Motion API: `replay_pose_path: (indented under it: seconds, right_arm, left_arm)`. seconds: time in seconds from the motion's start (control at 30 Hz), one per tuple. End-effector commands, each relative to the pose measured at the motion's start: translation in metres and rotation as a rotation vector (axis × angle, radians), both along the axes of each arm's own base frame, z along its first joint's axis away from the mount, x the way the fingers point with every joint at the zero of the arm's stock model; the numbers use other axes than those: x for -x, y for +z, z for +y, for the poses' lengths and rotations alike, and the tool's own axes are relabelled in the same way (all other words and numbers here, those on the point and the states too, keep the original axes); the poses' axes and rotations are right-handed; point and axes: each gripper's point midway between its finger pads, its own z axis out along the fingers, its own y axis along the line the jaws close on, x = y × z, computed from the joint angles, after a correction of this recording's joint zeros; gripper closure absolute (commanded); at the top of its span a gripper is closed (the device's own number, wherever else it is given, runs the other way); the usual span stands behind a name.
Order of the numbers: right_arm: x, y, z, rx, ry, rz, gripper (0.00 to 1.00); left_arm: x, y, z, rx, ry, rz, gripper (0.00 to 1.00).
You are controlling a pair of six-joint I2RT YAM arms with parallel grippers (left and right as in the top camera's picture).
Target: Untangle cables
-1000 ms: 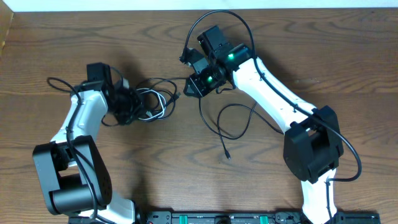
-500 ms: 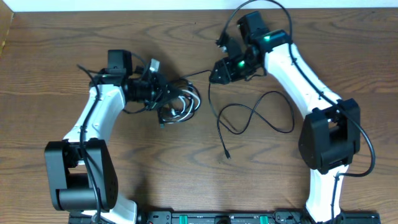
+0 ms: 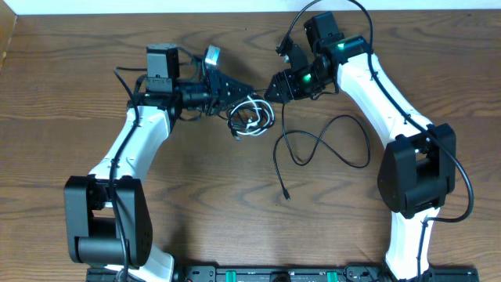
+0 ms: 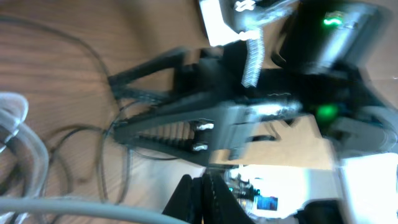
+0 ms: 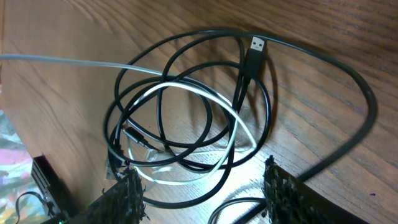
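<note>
Well, the untangling is looking only partly done, as I am judging it. One loose black cable [image 3: 317,145] is lying spread out on the tabletop [image 3: 78,70], snaking below the right arm down to a small plug end. Its upper end is running up toward the others, and I cannot tell whether it is free of them. The remaining cables [image 3: 252,117], black ones with a white one threaded through, are sitting in a looped coil between the two arms, so pulling that coil apart is looking like the work left. The right wrist view is showing the loops crossing one another, with a USB plug [image 5: 255,45] poking out at the far edge.

Both arms are reaching in from opposite sides, their wrists nearly meeting above the coil. The left gripper [image 3: 235,88] is pointing at the right one. Its fingers are looking drawn close together, apparently pinching a strand, though I am not seeing the contact clearly. The right gripper [image 3: 274,88] is hovering just beside the coil with its fingers spread wide, gripping nothing.
</note>
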Motion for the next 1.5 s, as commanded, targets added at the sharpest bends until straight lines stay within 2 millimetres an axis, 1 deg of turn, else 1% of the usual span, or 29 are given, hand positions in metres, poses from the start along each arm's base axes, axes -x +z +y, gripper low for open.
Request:
replay_pose_path:
  seconds: [0.0, 0.1, 0.3, 0.37, 0.43, 0.53, 0.6, 0.63, 0.67, 0.7, 0.73, 0.77, 0.8, 0.9, 0.93, 1.07, 1.17, 1.23, 1.33, 1.37, 1.4, 1.47]
  right_arm:
    - [-0.002, -0.015, 0.003, 0.014, -0.016, 0.039, 0.41]
    - [-0.002, -0.029, 0.008, 0.017, -0.018, 0.069, 0.40]
    - [0.004, -0.061, 0.038, -0.006, 0.045, 0.086, 0.39]
    - [0.005, -0.072, 0.047, -0.005, 0.063, 0.083, 0.39]
    - [0.005, -0.090, 0.054, 0.024, 0.072, 0.072, 0.41]
    - [0.002, -0.115, 0.049, 0.128, 0.057, 0.049, 0.53]
    - [-0.002, -0.125, 0.038, 0.218, 0.034, 0.024, 0.65]
    - [-0.005, -0.128, 0.029, 0.271, 0.017, 0.010, 0.76]
    - [-0.009, -0.127, 0.020, 0.311, -0.001, -0.006, 0.82]
    - [-0.011, -0.127, 0.014, 0.335, -0.013, -0.013, 0.84]
    - [-0.015, -0.124, 0.002, 0.376, -0.036, -0.023, 0.89]
    - [-0.017, -0.123, -0.007, 0.403, -0.051, -0.024, 0.91]
    - [-0.019, -0.120, -0.015, 0.424, -0.065, -0.026, 0.91]
    - [-0.026, -0.114, -0.049, 0.511, -0.122, -0.031, 0.92]
    - [-0.030, -0.111, -0.073, 0.573, -0.161, -0.030, 0.91]
    - [-0.033, -0.113, -0.120, 0.677, -0.200, -0.002, 0.88]
    - [-0.030, -0.114, -0.131, 0.658, -0.176, 0.025, 0.83]
    - [-0.029, -0.114, -0.130, 0.614, -0.139, 0.035, 0.78]
    - [-0.028, -0.111, -0.122, 0.537, -0.079, 0.034, 0.65]
    - [-0.028, -0.106, -0.117, 0.505, -0.068, 0.028, 0.62]
    - [-0.032, -0.096, -0.111, 0.461, -0.067, 0.014, 0.60]
    - [-0.036, -0.077, -0.103, 0.409, -0.052, -0.023, 0.58]
  left_arm:
    - [0.011, 0.043, -0.005, 0.127, -0.094, 0.005, 0.92]
    - [0.009, 0.055, -0.006, 0.155, -0.112, -0.016, 0.93]
    - [0.005, 0.071, -0.007, 0.182, -0.108, -0.016, 0.93]
    - [0.006, 0.079, -0.008, 0.195, -0.121, -0.029, 0.93]
    - [0.007, 0.090, -0.009, 0.209, -0.139, -0.054, 0.92]
    - [0.012, 0.106, -0.009, 0.225, -0.168, -0.098, 0.93]
    - [0.016, 0.117, -0.009, 0.234, -0.184, -0.125, 0.92]
    - [0.017, 0.122, -0.009, 0.238, -0.187, -0.139, 0.93]
    - [0.019, 0.128, -0.009, 0.242, -0.190, -0.157, 0.93]
    - [0.020, 0.130, -0.008, 0.244, -0.190, -0.162, 0.93]
    - [0.021, 0.135, -0.007, 0.249, -0.188, -0.168, 0.92]
    - [0.021, 0.137, -0.006, 0.250, -0.186, -0.164, 0.93]
    - [0.021, 0.138, -0.004, 0.251, -0.182, -0.161, 0.93]
    - [0.019, 0.140, 0.002, 0.253, -0.168, -0.157, 0.93]
    - [0.018, 0.141, 0.006, 0.255, -0.155, -0.144, 0.93]
    - [0.017, 0.148, 0.016, 0.258, -0.128, -0.124, 0.93]
    - [0.019, 0.155, 0.024, 0.255, -0.113, -0.152, 0.93]
    - [0.021, 0.162, 0.030, 0.252, -0.098, -0.169, 0.93]
    - [0.023, 0.170, 0.040, 0.248, -0.073, -0.198, 0.93]
    - [0.024, 0.172, 0.043, 0.246, -0.066, -0.206, 0.92]
    - [0.024, 0.173, 0.049, 0.241, -0.057, -0.212, 0.93]
    - [0.023, 0.172, 0.053, 0.234, -0.052, -0.210, 0.93]
